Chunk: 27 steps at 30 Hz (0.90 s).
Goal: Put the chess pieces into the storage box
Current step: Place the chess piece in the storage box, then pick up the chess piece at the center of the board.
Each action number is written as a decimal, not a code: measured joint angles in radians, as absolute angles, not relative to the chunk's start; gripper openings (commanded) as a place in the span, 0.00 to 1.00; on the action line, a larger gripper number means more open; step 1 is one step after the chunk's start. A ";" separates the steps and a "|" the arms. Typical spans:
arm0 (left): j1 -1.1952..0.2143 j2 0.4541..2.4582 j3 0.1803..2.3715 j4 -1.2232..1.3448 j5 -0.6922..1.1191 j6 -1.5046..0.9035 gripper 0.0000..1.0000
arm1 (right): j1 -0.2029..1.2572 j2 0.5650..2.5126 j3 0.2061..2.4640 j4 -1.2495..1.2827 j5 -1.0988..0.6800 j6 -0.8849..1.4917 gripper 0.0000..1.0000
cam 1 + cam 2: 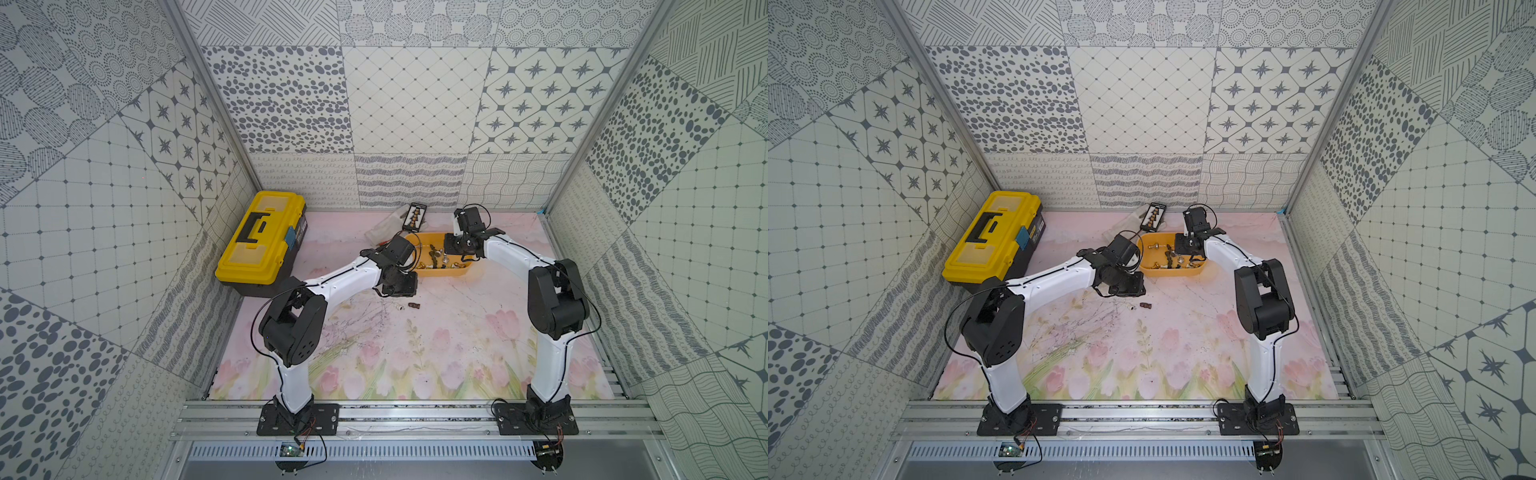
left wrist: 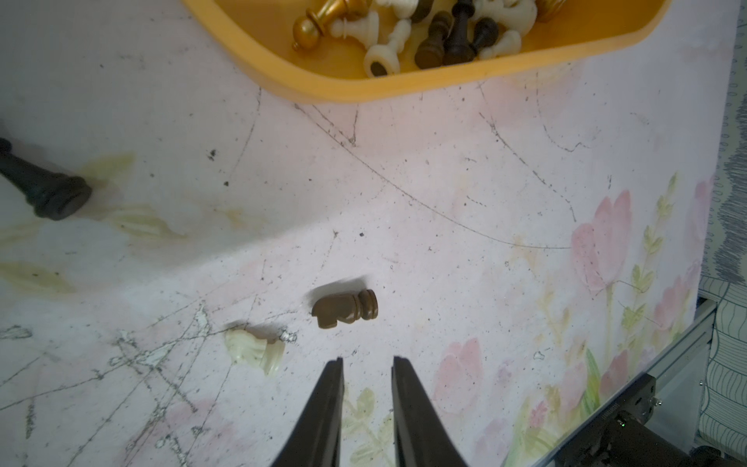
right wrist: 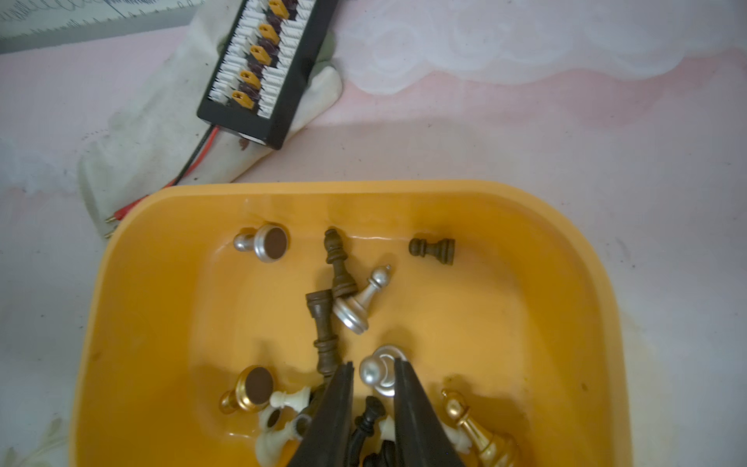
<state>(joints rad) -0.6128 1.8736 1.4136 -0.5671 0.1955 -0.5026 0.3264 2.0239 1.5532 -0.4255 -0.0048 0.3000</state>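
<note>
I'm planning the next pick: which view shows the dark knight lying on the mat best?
The left wrist view: the dark knight lies on its side, sharp and unobstructed, beside a white piece. Both top views show only a tiny dark speck. The right wrist view misses it.

bright diffuse light, soft shadows on the mat [image 2: 444, 202], glints in the storage box [image 3: 161, 303], top views bowed.

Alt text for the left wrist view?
Left gripper, jaws slightly apart and empty, hangs over a floral mat near a dark knight and white knight, both lying down. Another black piece lies farther off; the orange tray holds more pieces.
</note>
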 measured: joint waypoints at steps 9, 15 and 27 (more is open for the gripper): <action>-0.613 1.893 1.448 -0.592 0.180 -0.503 0.28 | 0.306 2.029 1.562 -0.438 0.001 0.300 0.29; -0.614 1.910 1.477 -0.610 0.179 -0.502 0.30 | 0.307 1.906 1.487 -0.438 -0.035 0.311 0.31; -0.632 1.992 1.528 -0.645 0.162 -0.396 0.37 | 0.315 1.403 1.119 -0.403 -0.078 0.334 0.47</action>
<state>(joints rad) -0.6319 1.9919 1.5280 -0.6453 0.1623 -0.3962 0.3145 1.4029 1.1194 -0.4030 -0.0780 0.3340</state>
